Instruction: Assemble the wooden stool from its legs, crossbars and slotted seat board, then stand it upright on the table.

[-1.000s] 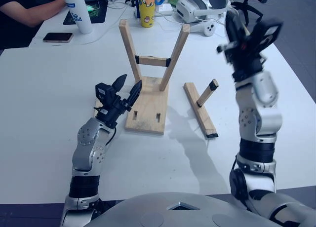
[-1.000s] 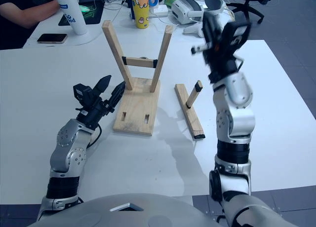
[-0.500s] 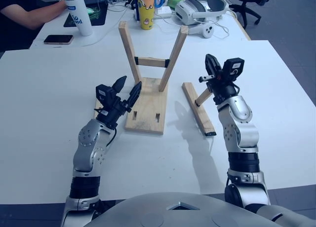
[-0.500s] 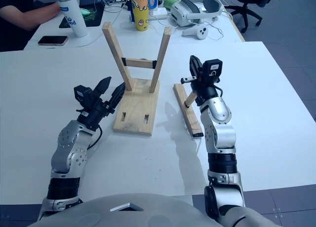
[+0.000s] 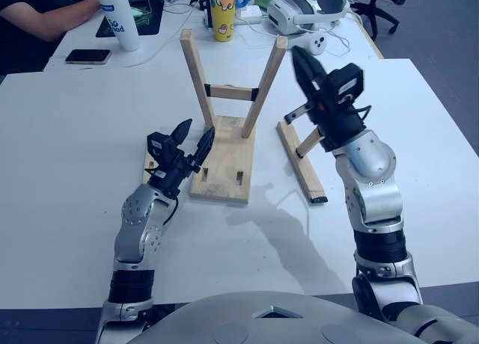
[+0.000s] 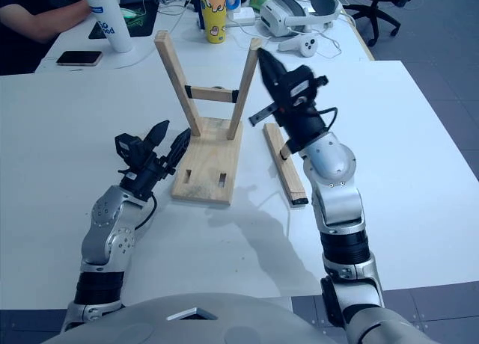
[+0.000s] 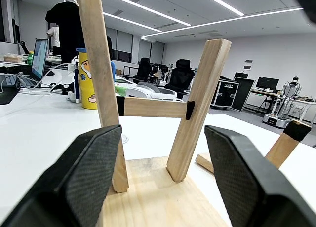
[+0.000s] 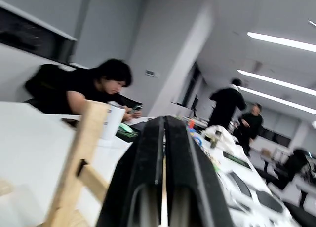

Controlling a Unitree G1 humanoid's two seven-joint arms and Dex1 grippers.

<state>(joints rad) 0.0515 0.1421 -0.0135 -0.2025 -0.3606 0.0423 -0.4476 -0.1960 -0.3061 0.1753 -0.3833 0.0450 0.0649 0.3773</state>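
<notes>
The slotted seat board (image 5: 224, 170) lies flat on the white table. Two legs (image 5: 197, 75) (image 5: 263, 86) stand up from its far end, joined by a crossbar (image 5: 230, 93). My left gripper (image 5: 196, 131) stands open just off the board's left edge, its pads (image 7: 94, 172) framing the upright legs without touching them. A second leg with a short crossbar stub (image 5: 303, 167) lies on the table to the right of the board. My right gripper (image 5: 301, 62) is shut on nothing, raised above that loose piece and close beside the right upright leg; its fingers (image 8: 153, 153) are pressed together.
At the far edge stand a white tumbler (image 5: 120, 16), a phone (image 5: 87, 56), a yellow cup (image 5: 222, 13) and a headset (image 5: 307, 7) with a controller (image 5: 318, 43). A person's arm rests at the back left. Bare tabletop lies in front of the board.
My right arm came down from high over the table toward the loose leg piece, then rose again and swung left toward the right upright leg. The left arm barely shifted.
</notes>
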